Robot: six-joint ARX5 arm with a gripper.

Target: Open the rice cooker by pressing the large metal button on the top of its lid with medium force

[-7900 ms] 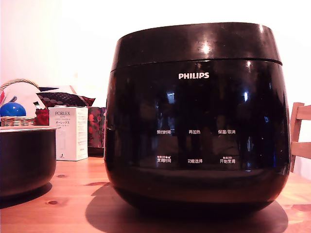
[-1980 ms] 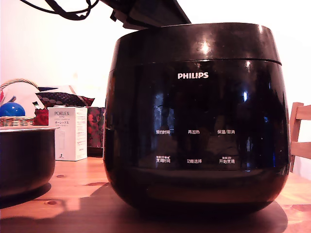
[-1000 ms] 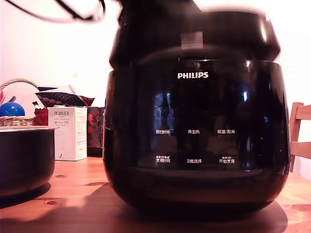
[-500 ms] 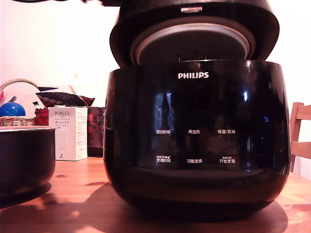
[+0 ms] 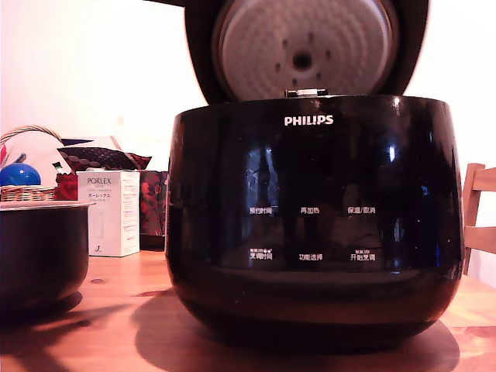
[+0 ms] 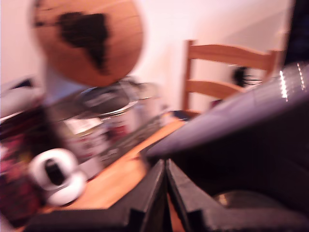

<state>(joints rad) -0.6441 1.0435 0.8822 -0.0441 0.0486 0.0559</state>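
Note:
The glossy black rice cooker (image 5: 314, 217) with the white PHILIPS logo fills the exterior view. Its lid (image 5: 306, 46) stands raised almost upright at the back, and the silvery perforated underside with a central hole faces the camera. A small metal latch (image 5: 304, 93) shows at the rim. The lid's top and its metal button are hidden. The blurred wrist view shows my gripper (image 6: 165, 166) with its two black fingers pressed together, shut on nothing, beside the dark sloping surface of the lid (image 6: 251, 121). The gripper is out of the exterior view.
A dark bowl-like pot (image 5: 39, 248) sits at the exterior view's left, with a white PORLEX box (image 5: 108, 213) and a basket holding a blue ball (image 5: 19, 174) behind it. A wooden chair (image 5: 480, 217) stands at the right. The wrist view shows cluttered items and a chair (image 6: 227, 67).
The lid has swung from partly raised to nearly upright, baring its perforated underside. The arm and cable seen above the lid earlier have left the exterior view, but for a dark sliver of the arm at the top edge.

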